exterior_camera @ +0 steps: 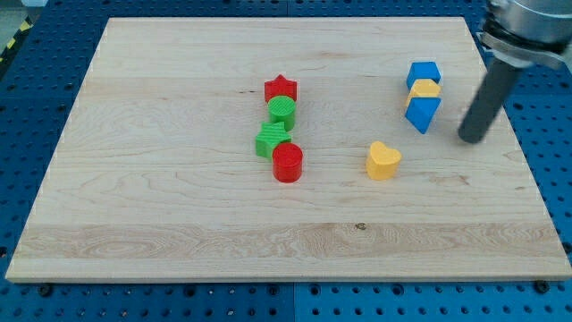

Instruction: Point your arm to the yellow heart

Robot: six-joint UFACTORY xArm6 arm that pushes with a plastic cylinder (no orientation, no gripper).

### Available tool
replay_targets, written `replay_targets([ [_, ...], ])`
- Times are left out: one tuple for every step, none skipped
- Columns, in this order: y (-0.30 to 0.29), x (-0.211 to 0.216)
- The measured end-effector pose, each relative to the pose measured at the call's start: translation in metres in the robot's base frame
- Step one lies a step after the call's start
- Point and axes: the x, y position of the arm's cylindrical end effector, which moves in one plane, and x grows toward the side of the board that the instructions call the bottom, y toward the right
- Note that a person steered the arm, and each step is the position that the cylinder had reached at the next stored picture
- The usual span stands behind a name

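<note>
The yellow heart (382, 160) lies on the wooden board (179, 206), right of centre. My tip (471, 139) is at the board's right side, up and to the right of the heart, about a hundred pixels away and not touching it. The tip stands just right of a short column of blocks: a blue cube (424, 74), a small yellow block (425, 88) and a blue block (422, 113).
A column of blocks stands near the board's centre: a red star (281, 88), a green cylinder (282, 111), a green star (271, 139) and a red cylinder (288, 163). A blue pegboard (36, 107) surrounds the board.
</note>
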Motion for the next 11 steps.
replay_targets([
  [-0.014, 0.025],
  [-0.04, 0.053],
  [-0.075, 0.069],
  [-0.123, 0.07],
  [-0.166, 0.07],
  [-0.173, 0.07],
  [-0.165, 0.065],
  [-0.165, 0.049],
  [-0.164, 0.039],
  [-0.147, 0.036],
  [-0.126, 0.036],
])
